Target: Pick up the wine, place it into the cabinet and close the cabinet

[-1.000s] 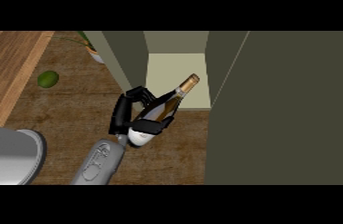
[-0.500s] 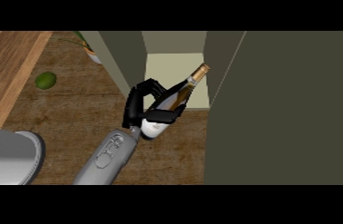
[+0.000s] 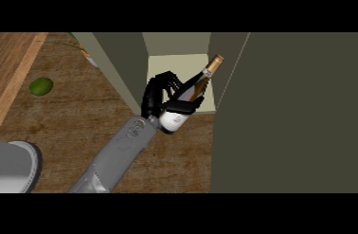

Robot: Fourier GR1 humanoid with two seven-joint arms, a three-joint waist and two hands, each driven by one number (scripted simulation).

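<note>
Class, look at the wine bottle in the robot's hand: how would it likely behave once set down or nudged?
The wine bottle is tall and narrow, so it may tip if nudged. Its round body would probably roll if laid down. It looks rigid, glossy and perhaps slippery; the hand curls round it.

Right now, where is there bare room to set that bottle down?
The pale cabinet floor behind the wine bottle looks bare. So does the brown counter between the green fruit and the forearm. It is crowded at the cabinet mouth, filled by the hand.
</note>
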